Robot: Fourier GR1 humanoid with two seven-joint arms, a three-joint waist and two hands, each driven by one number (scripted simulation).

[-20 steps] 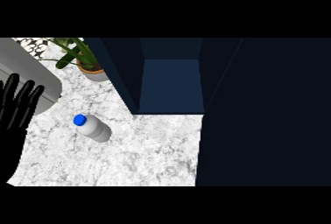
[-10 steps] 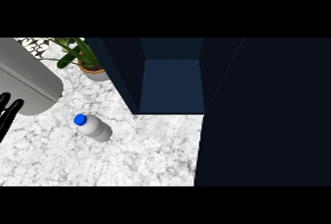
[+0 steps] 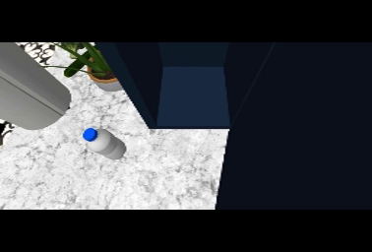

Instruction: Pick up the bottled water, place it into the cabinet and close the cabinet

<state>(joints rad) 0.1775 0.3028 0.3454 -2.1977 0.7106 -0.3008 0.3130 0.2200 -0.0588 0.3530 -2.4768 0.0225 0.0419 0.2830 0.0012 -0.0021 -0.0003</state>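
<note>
bottled water (image 3: 106,143) upright on counter (image 3: 145,182), blue cap up | cabinet (image 3: 193,93) open | left hand (image 3: 4,132) fingers: cannot tell

Bottle (image 3: 107,143) upright on counter (image 3: 145,182), left of open cabinet (image 3: 193,96); plant (image 3: 98,66) behind.

The marbled white bench (image 3: 160,172) carries a bottled water (image 3: 106,143) at left and a potted plant (image 3: 98,74) far behind it.

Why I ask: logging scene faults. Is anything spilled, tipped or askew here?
Nothing stands out. The bottled water stands capped on the marble counter, no spill around it. The cabinet is open, and the potted plant sits upright behind.
</note>
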